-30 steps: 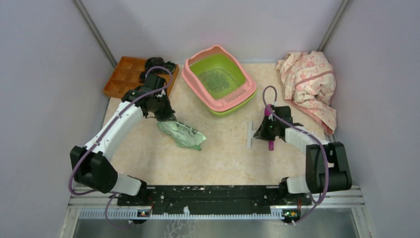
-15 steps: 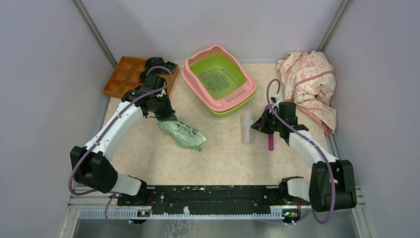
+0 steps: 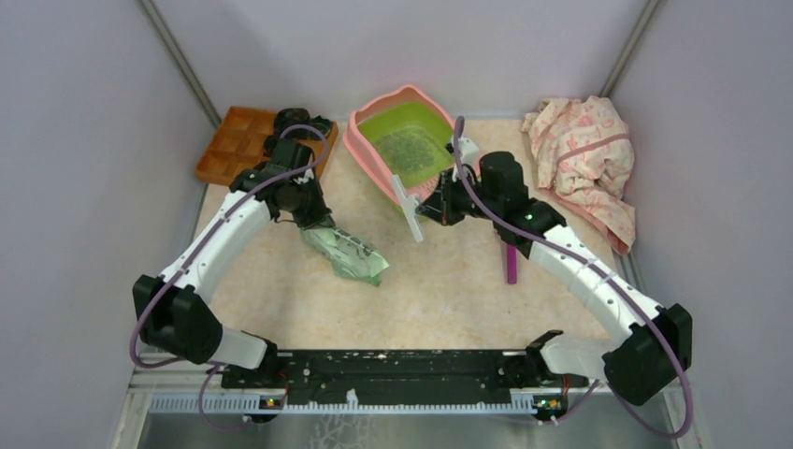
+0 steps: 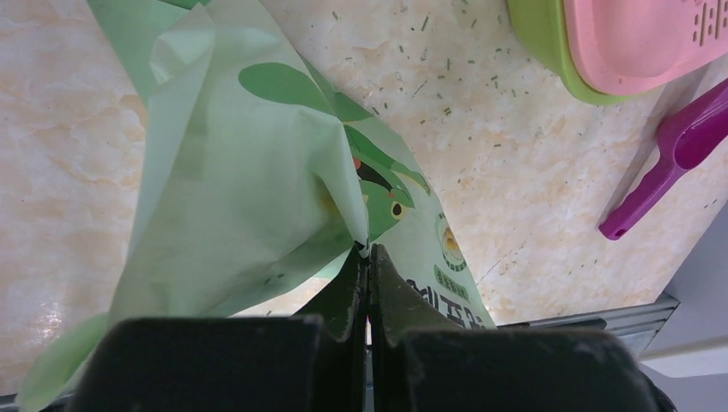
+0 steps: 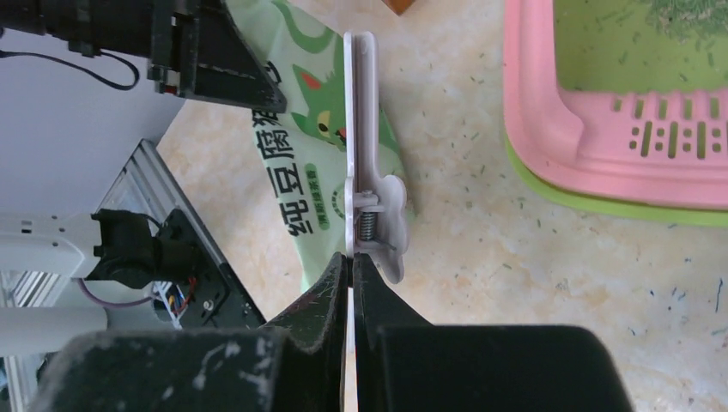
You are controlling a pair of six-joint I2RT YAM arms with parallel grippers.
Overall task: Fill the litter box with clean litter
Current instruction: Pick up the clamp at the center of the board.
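— So, where does the litter box point(image 3: 360, 150) sit relative to the two arms?
— At the far middle of the surface point(image 3: 439, 290). It is a lime basin with a pink rim, and a thin patch of dark litter point(image 3: 410, 148) covers part of its floor. Its long axis runs on a slant from far left to near right, and the slotted grate end is nearest the right arm point(image 3: 570, 262).
— Which arm is closer?
— The right one. It stretches forward and inward, with its wrist hanging over the box's near right corner. Its jaws are closed on the tail of a white spring clip point(image 3: 408, 208), which sticks out just beside the rim.
— And the left arm point(image 3: 229, 224)?
— It is bent, wrist pitched downward, well to the left of the box. Its jaws are pinched shut on a fold of a pale green printed bag point(image 3: 348, 254). The bag trails from the jaws towards the near right.
— Which way is the box from the bag?
— Farther back and to the right. Pouring would probably mean lifting the bag across that gap.
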